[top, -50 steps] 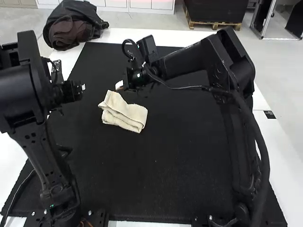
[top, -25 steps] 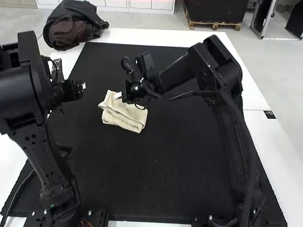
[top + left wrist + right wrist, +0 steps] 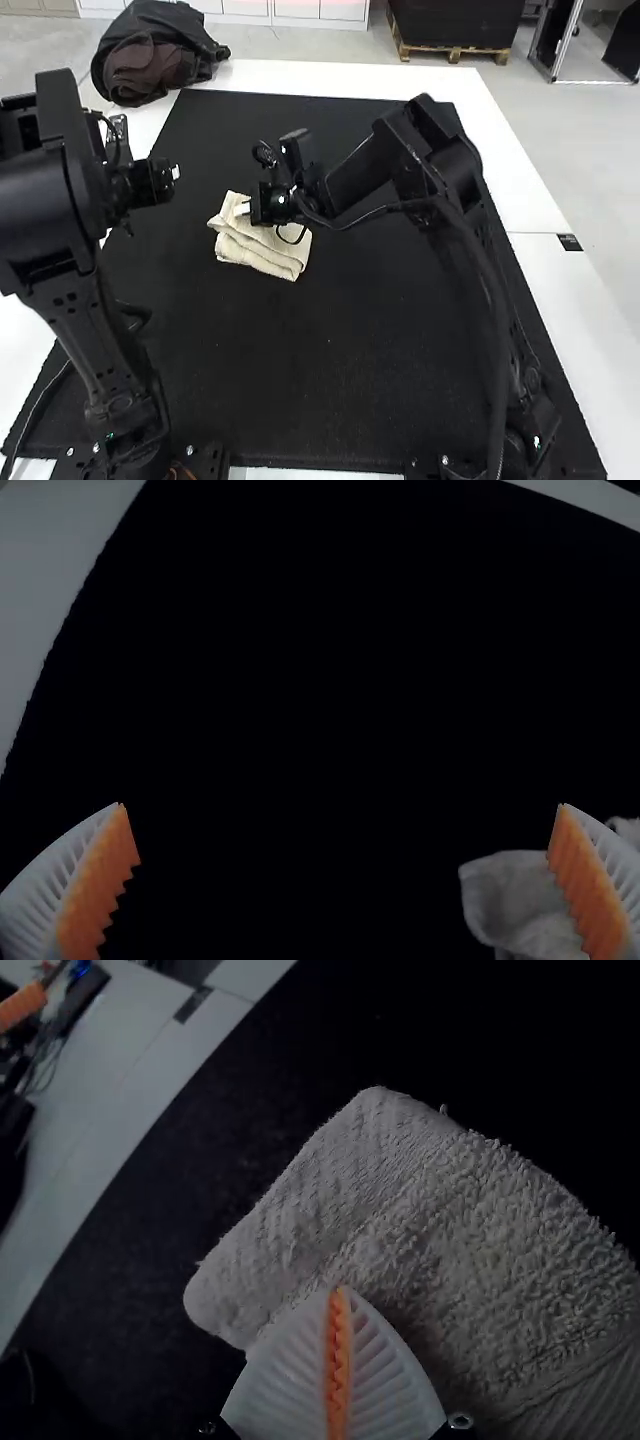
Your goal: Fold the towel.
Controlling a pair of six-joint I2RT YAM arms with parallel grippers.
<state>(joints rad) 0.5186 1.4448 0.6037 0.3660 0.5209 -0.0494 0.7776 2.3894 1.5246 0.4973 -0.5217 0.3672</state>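
Towel (image 3: 258, 257) left of centre in my high view, folded up but uneven!
Squaring and flattening look left to do; dark label (image 3: 569, 243) near the right edge, print unreadable. Left wrist view: my left gripper (image 3: 342, 805) is spread, empty. Right wrist view: my right gripper (image 3: 340, 1290), pressed together over the towel.

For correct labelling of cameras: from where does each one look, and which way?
High view: fixed above and behind, facing forward and down; shows left arm, right arm.
Left wrist view: on that wrist, looking down at mat; shows left gripper, open.
Right wrist view: on that wrist, looking down at towel; shows right gripper, shut.
Both wrist views share the towel.
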